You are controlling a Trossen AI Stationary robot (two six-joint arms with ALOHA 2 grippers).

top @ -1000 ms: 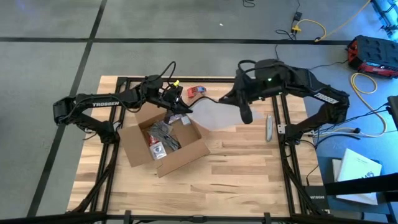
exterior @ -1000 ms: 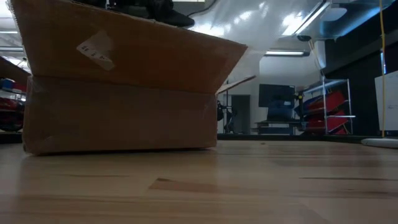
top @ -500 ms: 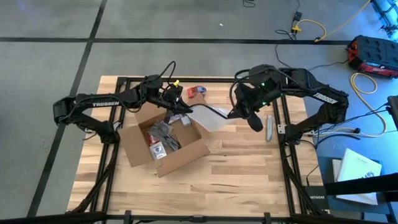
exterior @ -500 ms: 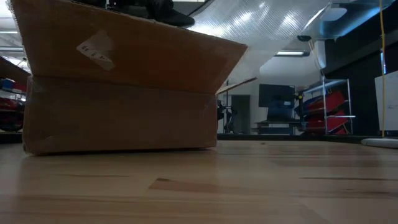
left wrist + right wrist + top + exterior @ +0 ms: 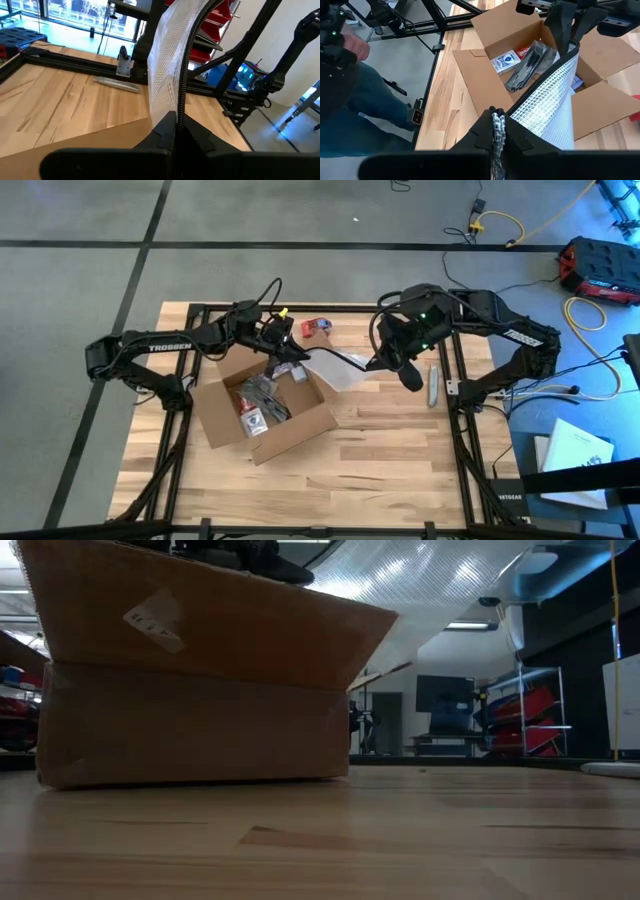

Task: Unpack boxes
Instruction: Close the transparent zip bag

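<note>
The brown cardboard box (image 5: 265,408) stands open on the table left of centre, its flaps spread; it also fills the left of the low view (image 5: 200,690). Dark packets and card packs (image 5: 512,62) lie inside it. A clear, grid-textured plastic bag (image 5: 335,367) is stretched above the box's far right corner between my two grippers. My left gripper (image 5: 296,360) is shut on its left end. My right gripper (image 5: 376,363) is shut on its right end, tipped downward. My left gripper pinches the bag's edge (image 5: 176,107) between its two shut fingers, coming nearly level from the table's left. The bag rises away from the fingers, lifted clear of the box and table. My right gripper pinches the bag's other end (image 5: 496,122) between its shut fingers, slanting down from the table's right. The bag (image 5: 547,95) runs from them toward the left gripper (image 5: 565,22), clear above the open box and fairly taut.
A small red-and-blue object (image 5: 315,327) lies near the far edge behind the box. A grey knife-like tool (image 5: 432,385) lies at the table's right. A person (image 5: 342,80) stands beside the table in the right wrist view. Bare wood spreads along the near side.
My right gripper has tipped downward and rolled while keeping its hold. The bag, which lay spread broad and flat between the grippers, has turned and now shows narrower, its right end twisted; the left end has stayed in place.
</note>
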